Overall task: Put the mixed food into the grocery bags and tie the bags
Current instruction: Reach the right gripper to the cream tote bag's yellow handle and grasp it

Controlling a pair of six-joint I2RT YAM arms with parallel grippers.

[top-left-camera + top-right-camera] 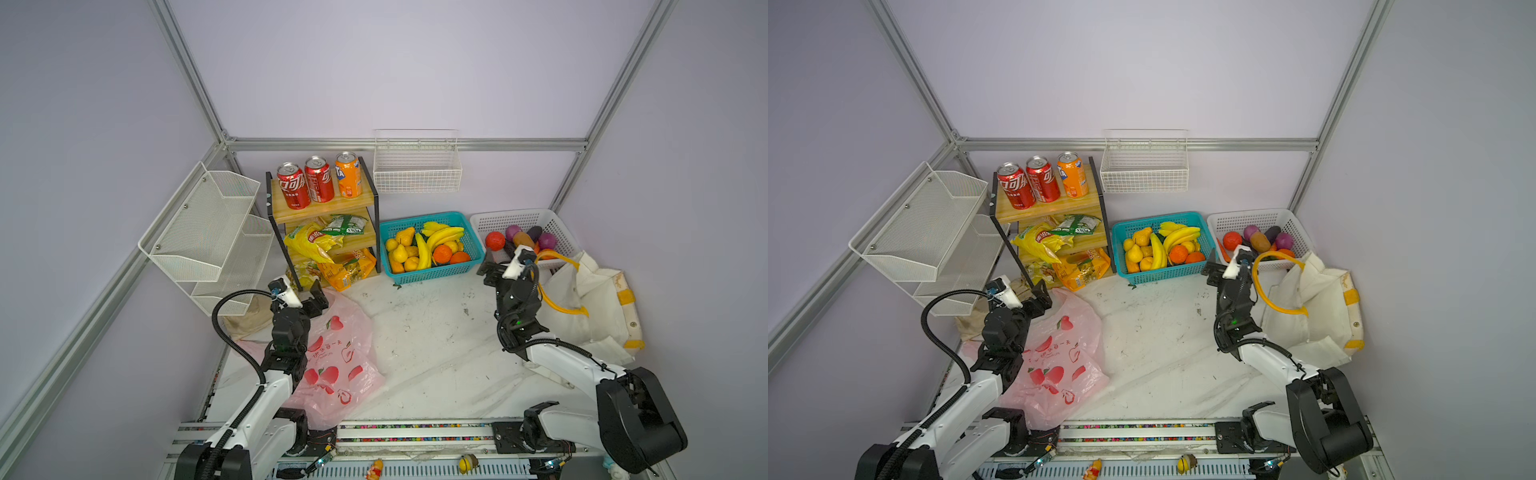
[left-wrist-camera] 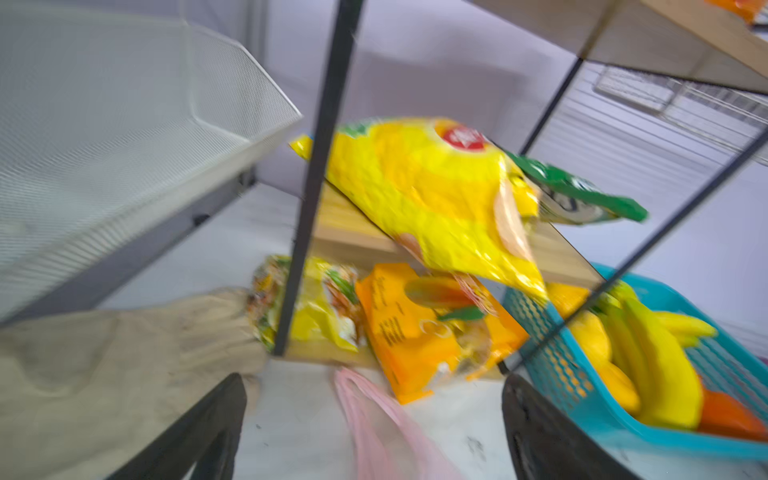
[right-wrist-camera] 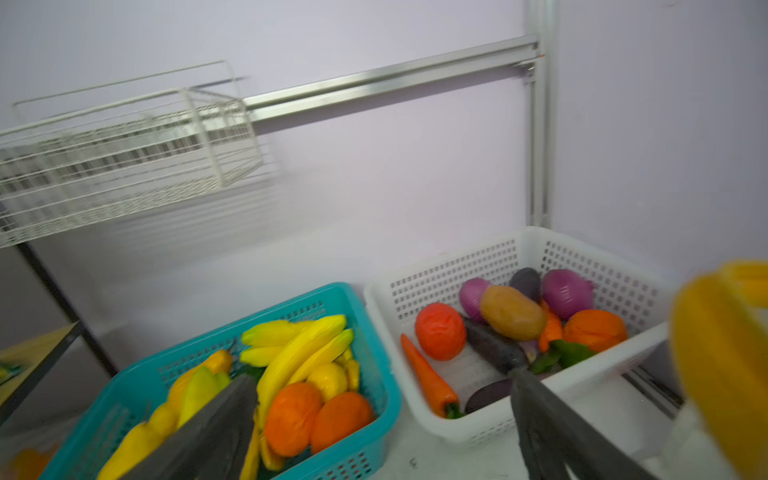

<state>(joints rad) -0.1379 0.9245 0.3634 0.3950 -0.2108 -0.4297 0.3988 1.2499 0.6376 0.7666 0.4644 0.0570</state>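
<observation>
Your left gripper (image 1: 316,297) has its jaws spread wide with nothing between them. It hangs over the far edge of the pink bag (image 1: 332,361), just in front of the rack's (image 1: 328,208) lowest shelf. Your right gripper (image 1: 491,269) is spread just as wide and is empty too, poised near the gap between the teal basket (image 1: 432,275) and the white basket (image 1: 515,220). The yellow handle (image 1: 555,286) of the white tote (image 1: 594,307) arches just beside its wrist.

That handle loop is your likeliest snag: swing the right arm toward the tote and the loop may catch the wrist and drag the bag along. The pink bag lies flat and crumpled, partly under the left arm, with no open mouth that I can see. Anything released over it now would probably slide off the film. When you go for the two cola cans (image 1: 293,187) upright on the top shelf, wide jaws could knock the orange soda can (image 1: 348,174) standing right beside them, or clip the rack's black post.

The teal basket holds the toy fruit (image 1: 428,249): bananas, pears and oranges. The white basket holds vegetables (image 1: 521,240): a tomato, a potato, onions, a carrot and an aubergine. Snack packets (image 1: 311,243) fill the two lower shelves. Neither bag shows any food inside, and a tan bag (image 1: 249,322) lies beside the pink one
</observation>
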